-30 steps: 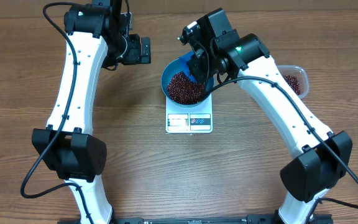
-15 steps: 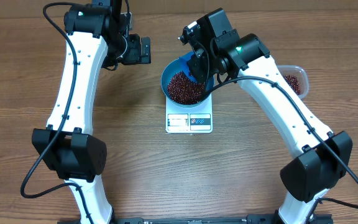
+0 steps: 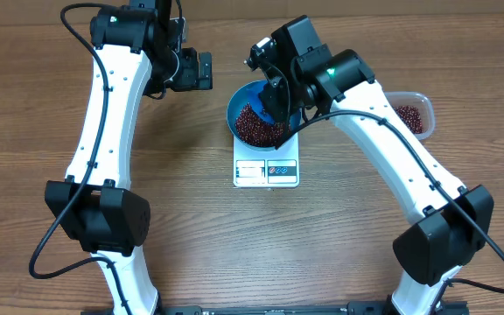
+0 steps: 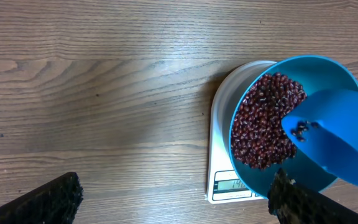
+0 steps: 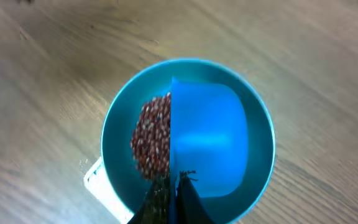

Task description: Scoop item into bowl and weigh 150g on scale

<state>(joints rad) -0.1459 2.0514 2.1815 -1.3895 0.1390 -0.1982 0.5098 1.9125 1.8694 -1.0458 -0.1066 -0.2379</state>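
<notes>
Right fingers are clamped fully shut on the handle of the blue scoop. The scoop sits tipped over the bowl, mouth pointing down into it. A few beans are at the scoop's lip in the left wrist view; the rest of the scoop looks nearly empty.

Left fingers are spread as wide as they go and hold nothing. They hang over bare counter, just left of the scale.

Where things are:
- The bowl is centred on the scale.
- The beans are heaped inside the bowl, piled towards the side away from the scoop.
- The clear tub with the remaining beans is well off to my right, beside the right arm.

The display is partly behind the bowl rim. I can't read the full number, so I'm not calling the weight.

My read is that this is the top-up phase, trimming towards target. To do it well:
- Tip the scoop slowly and let the beans go a few at a time, not as a dump.
- Keep the scoop clear of the bowl rim and the bean heap, since any contact loads the scale and fakes the reading.
- Pause after each trickle, let the number settle, then check it.
- Keep the lip inside the rim so nothing bounces onto the counter.
- If it overshoots, scoop a little back out to the tub.
</notes>
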